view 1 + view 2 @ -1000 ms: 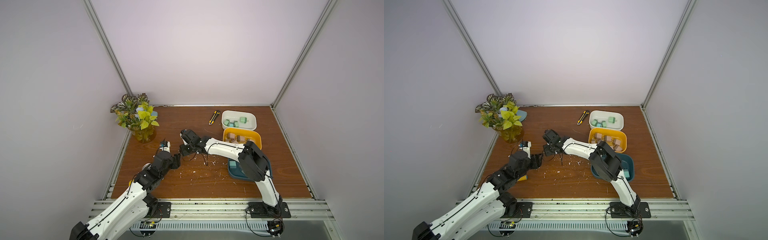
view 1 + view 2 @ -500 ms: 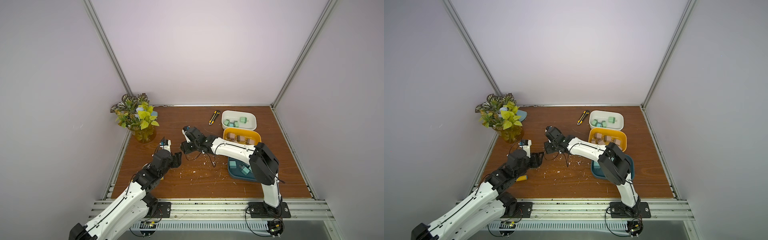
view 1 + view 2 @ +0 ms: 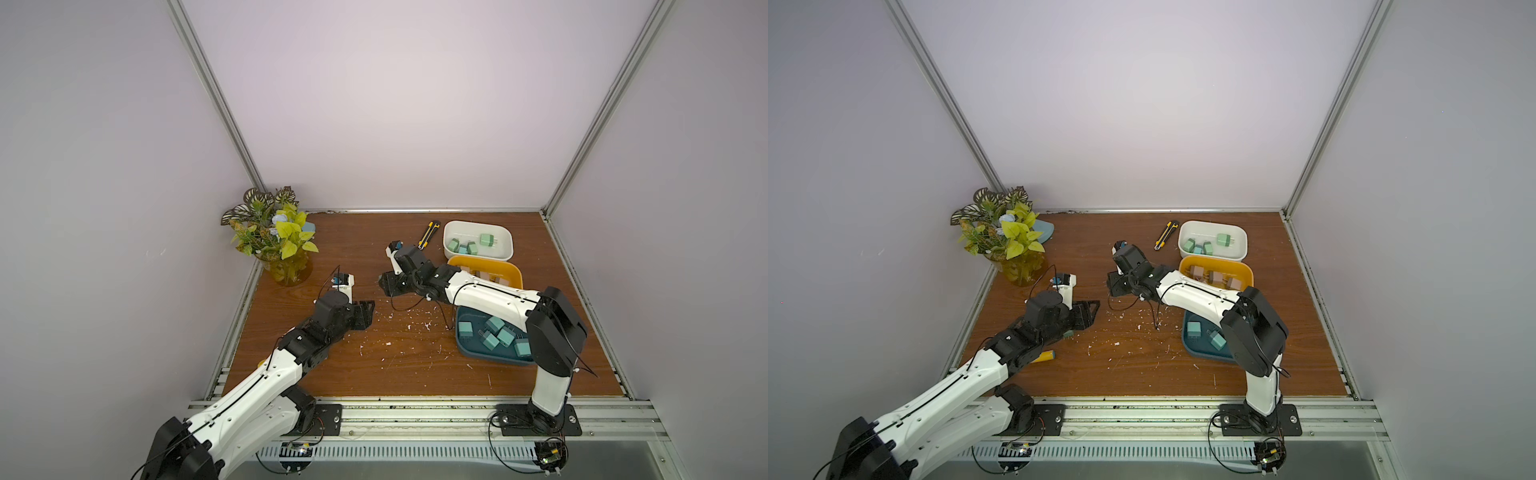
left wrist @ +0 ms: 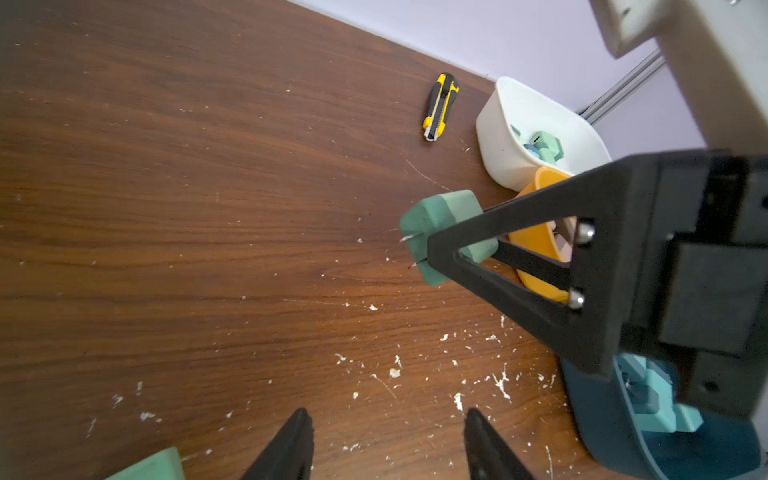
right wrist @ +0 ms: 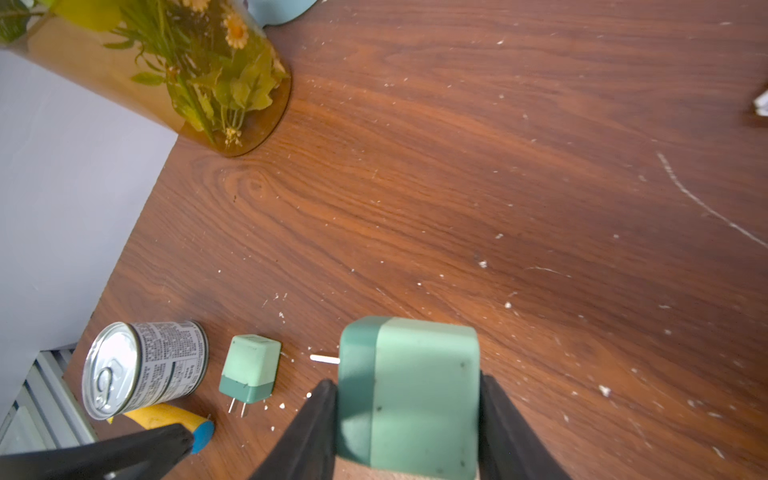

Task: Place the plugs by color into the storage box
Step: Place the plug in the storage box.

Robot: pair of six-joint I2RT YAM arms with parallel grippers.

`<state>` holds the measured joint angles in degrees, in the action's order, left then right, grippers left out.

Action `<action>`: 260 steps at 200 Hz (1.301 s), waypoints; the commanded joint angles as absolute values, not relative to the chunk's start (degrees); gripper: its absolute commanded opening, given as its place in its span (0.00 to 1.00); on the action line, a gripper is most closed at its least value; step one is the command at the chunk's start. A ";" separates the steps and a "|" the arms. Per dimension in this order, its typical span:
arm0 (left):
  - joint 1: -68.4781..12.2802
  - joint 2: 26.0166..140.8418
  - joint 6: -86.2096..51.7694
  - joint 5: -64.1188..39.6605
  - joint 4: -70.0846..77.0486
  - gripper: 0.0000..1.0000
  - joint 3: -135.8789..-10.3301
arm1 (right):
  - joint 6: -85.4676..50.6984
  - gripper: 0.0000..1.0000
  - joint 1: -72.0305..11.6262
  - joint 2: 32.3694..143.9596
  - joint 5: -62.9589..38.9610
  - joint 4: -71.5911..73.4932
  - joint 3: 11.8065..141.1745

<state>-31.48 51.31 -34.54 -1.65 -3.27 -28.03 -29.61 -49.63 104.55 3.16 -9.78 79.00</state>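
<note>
The right fingers (image 5: 311,432) are clamped on a mint-green plug (image 5: 415,395) held over the middle of the desk (image 3: 374,374). With only its smooth sides pinched, it could twist loose on the way to the white bin (image 3: 498,254) at the far right, or clip the utility knife (image 3: 428,235) beside it. The left fingers (image 4: 293,453) stand apart with nothing between them near a second green plug (image 5: 249,370) lying by a can (image 5: 145,365) — a careless reach might shove it away. From above, neither plug shows properly — the black wrists cover them, and the right arm hides part of the yellow bin (image 3: 490,261).
</note>
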 commanded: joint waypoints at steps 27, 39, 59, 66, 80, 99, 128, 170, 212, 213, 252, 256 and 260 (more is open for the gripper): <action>-31.97 58.53 -36.21 -6.83 8.08 0.60 -30.60 | -28.94 0.38 -43.36 96.12 1.98 -7.07 73.85; -32.64 61.64 -36.12 -7.04 9.20 0.59 -31.81 | -28.34 0.38 -41.22 94.64 1.23 -7.39 72.66; -34.03 67.14 -35.88 -7.53 11.24 0.60 -34.26 | -27.22 0.38 -37.99 92.96 0.50 -8.04 71.06; -34.42 69.29 -35.84 -8.03 11.89 0.60 -35.30 | -26.80 0.38 -37.06 92.66 0.06 -8.04 70.56; -35.09 73.68 -35.88 -9.02 12.74 0.60 -38.12 | -26.00 0.38 -35.65 92.04 -0.41 -8.37 69.93; -35.98 79.14 -35.85 -10.38 13.89 0.59 -42.10 | -24.94 0.39 -33.49 91.12 -0.27 -8.31 69.11; -36.54 87.22 -36.57 -13.75 15.70 0.58 -48.57 | -23.82 0.39 -28.83 90.78 -0.96 -8.70 68.73; -37.68 98.93 -37.39 -18.51 17.00 0.57 -60.10 | -22.87 0.40 -19.85 93.07 -3.25 -9.16 69.18; -38.92 108.80 -37.99 -21.99 16.57 0.56 -71.02 | -21.12 0.43 -12.41 97.64 -3.14 -9.53 72.23; -38.93 109.03 -38.02 -22.02 16.59 0.56 -71.19 | -21.11 0.43 -12.23 97.73 -3.20 -9.46 72.33; -38.97 114.58 -38.47 -23.81 16.64 0.56 -77.44 | -21.63 0.42 -6.73 101.01 -5.03 -6.36 74.08; -39.00 115.12 -38.54 -23.98 16.49 0.56 -78.01 | -21.68 0.42 -6.33 101.45 -5.17 -6.10 74.28; -39.02 115.64 -38.42 -24.14 16.32 0.57 -78.39 | -21.71 0.42 -6.05 101.95 -5.20 -5.83 74.55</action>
<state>-38.54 113.49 -38.33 -21.78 15.75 -75.11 -22.41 -8.12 101.41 -3.33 -9.61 71.07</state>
